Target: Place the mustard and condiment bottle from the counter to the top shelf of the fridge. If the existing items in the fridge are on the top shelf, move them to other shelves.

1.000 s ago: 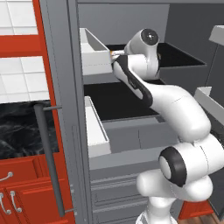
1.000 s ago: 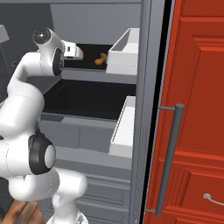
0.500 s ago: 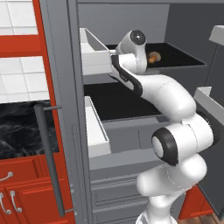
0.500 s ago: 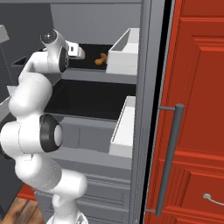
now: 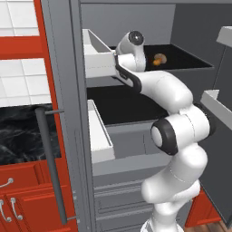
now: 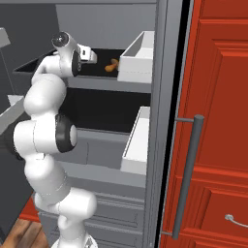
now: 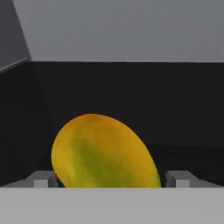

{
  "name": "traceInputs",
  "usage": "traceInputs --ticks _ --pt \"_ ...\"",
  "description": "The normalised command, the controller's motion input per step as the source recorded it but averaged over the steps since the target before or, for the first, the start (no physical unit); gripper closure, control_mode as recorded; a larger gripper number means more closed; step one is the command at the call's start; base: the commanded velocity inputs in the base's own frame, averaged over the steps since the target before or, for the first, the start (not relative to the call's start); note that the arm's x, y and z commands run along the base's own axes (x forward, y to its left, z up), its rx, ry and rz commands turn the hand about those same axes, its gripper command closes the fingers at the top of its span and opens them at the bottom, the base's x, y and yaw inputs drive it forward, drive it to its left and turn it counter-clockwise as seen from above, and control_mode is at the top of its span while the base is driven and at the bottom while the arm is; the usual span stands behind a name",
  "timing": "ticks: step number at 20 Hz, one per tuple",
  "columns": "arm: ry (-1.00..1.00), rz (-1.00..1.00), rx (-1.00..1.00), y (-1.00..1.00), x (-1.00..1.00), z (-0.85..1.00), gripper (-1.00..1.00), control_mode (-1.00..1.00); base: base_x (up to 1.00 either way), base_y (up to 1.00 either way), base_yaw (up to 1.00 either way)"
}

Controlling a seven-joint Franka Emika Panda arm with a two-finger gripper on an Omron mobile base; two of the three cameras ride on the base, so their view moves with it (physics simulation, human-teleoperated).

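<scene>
My gripper is inside the fridge, low over its black top shelf. It is open, and a yellow-green oval fruit lies between its two fingertips, filling most of the gap. An orange-tan mushroom-shaped piece sits on the same shelf just beyond my wrist, and the right base view has this mushroom-shaped piece near the white door bin. The black marble counter lies left of the fridge. The mustard and the condiment bottle are out of view.
White door bins hang on the open fridge doors beside the arm. A second black shelf lies below the top one, with grey drawers under it. A red cabinet door stands at the right, behind the long grey bar handle of the open fridge door.
The arm has reached deeper into the top shelf, and its elbow has swung up and in. The jaws have narrowed very slightly. The mushroom-shaped piece has not moved.
</scene>
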Motion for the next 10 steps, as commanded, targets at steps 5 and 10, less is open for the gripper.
traceInputs --ticks 5,10 --pt "0.00 0.00 0.00 0.00 0.23 -0.06 1.00 -1.00 0.00 0.00 0.00" --pt "-0.03 0.00 0.00 0.00 -0.33 0.00 1.00 -1.00 0.00 0.00 0.00"
